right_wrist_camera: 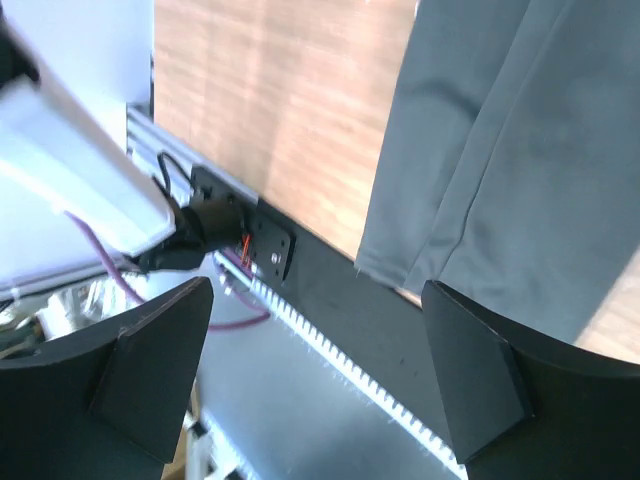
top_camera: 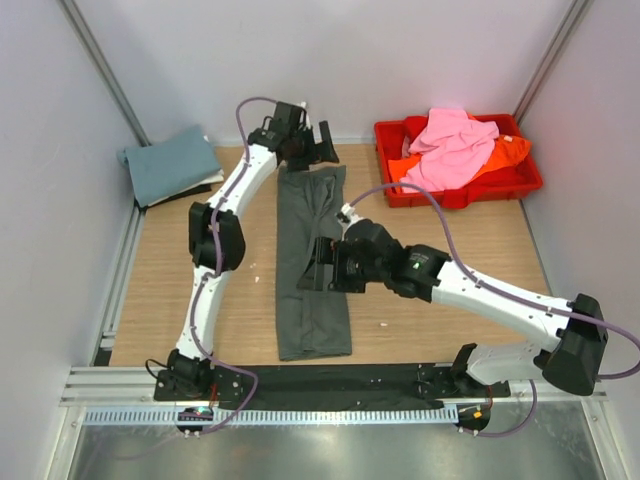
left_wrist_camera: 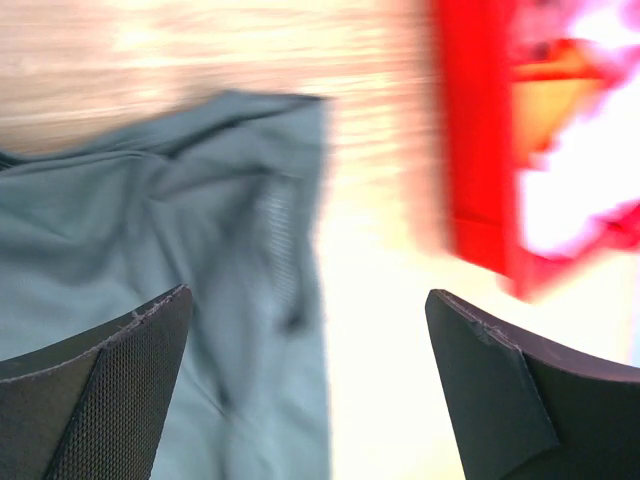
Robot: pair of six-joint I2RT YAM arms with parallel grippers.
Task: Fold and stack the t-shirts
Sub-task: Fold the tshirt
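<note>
At the long-folded grey shirt (top_camera: 315, 320), left gripper (top_camera: 322, 142) and right gripper (top_camera: 316, 266) spread wide, grasping nothing. Risk: pinching only the top layer, dragging the lengthwise fold open.

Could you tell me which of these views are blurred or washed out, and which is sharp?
Left wrist: motion blur smears the red tray and the dark grey shirt, and the pink shirt is blown out; only the fingers are crisp. Right wrist: fairly sharp, with the white arm link overexposed. Top external: sharp and evenly lit.
</note>
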